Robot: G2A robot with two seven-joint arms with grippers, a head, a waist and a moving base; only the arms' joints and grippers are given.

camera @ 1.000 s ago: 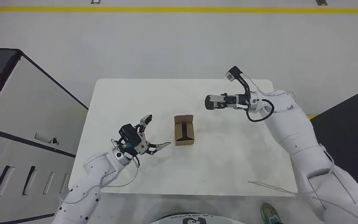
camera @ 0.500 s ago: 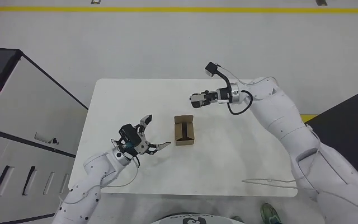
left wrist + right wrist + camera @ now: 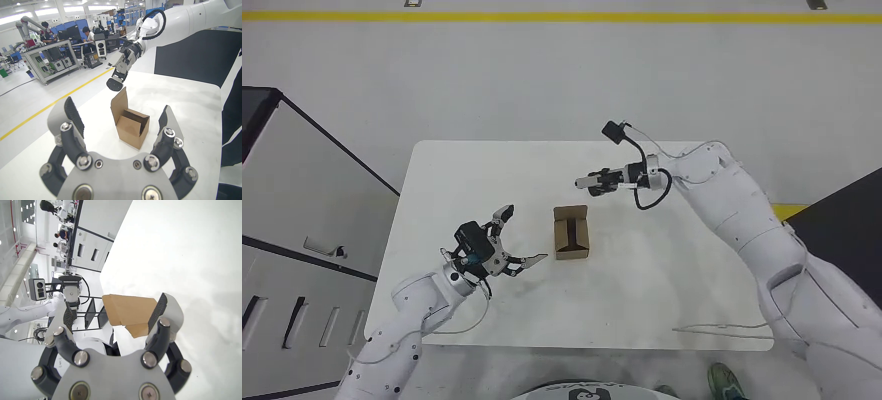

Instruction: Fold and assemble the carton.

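White tabletop (image 3: 672, 290) held the small brown carton (image 3: 570, 232) near its middle. The carton stood upright with its top open. One tall flap (image 3: 119, 102) stuck straight up on the side away from the left arm, and a small side flap (image 3: 143, 126) leaned inward.

The right gripper (image 3: 580, 182) hung just beside the top of that tall flap. It did not seem to touch it. Its fingers were spread wide and held nothing. The left gripper (image 3: 521, 237) sat well above the table near the carton's other side, also wide apart and empty.

A second earlier the right arm was only a little farther to the right. It had moved in a little closer to the carton. The carton and the left gripper had not moved. I think the right gripper was getting ready to push the tall flap down, so the top was not closed yet.

Past the table lay pale floor with a yellow line (image 3: 562, 16). A grey cabinet (image 3: 282, 200) stood on the robot's left.
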